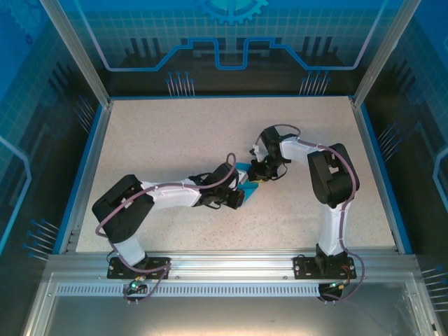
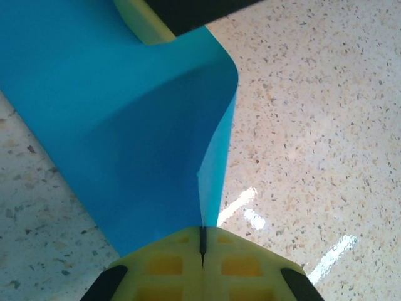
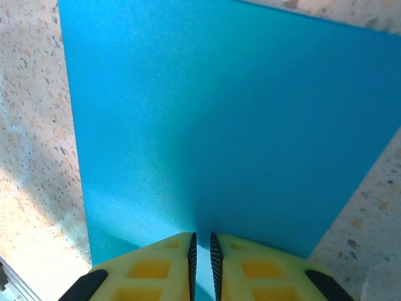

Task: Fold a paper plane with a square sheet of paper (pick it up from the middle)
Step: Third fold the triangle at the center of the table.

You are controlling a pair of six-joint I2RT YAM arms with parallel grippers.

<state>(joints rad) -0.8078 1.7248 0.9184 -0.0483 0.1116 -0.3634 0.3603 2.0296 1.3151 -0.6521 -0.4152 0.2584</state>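
Near the middle of the table (image 1: 175, 133), slightly right of centre in the top view, the two arms meet over a paper sheet (image 1: 247, 186) of bright blue. The left gripper (image 1: 240, 196) reaches in from the lower left and the right gripper (image 1: 256, 176) from the upper right, with the sheet showing as a small blue patch between them.

In the left wrist view, the left gripper (image 2: 202, 248) sits at the bottom centre with its yellow fingers pressed together, pinching a thin edge of the sheet (image 2: 125, 125). From there the paper rises towards the upper left and curls over in a soft bend, not creased flat. A yellow finger of the right gripper (image 2: 141, 22) touches it at the top edge.

In the right wrist view, the right gripper (image 3: 201, 251) is at the bottom centre. Its fingers are drawn almost together, with the paper showing through the narrow slit between them. The sheet (image 3: 219, 125) spreads upward across most of the frame, and speckled table surface shows along the left side and in the lower right corner.
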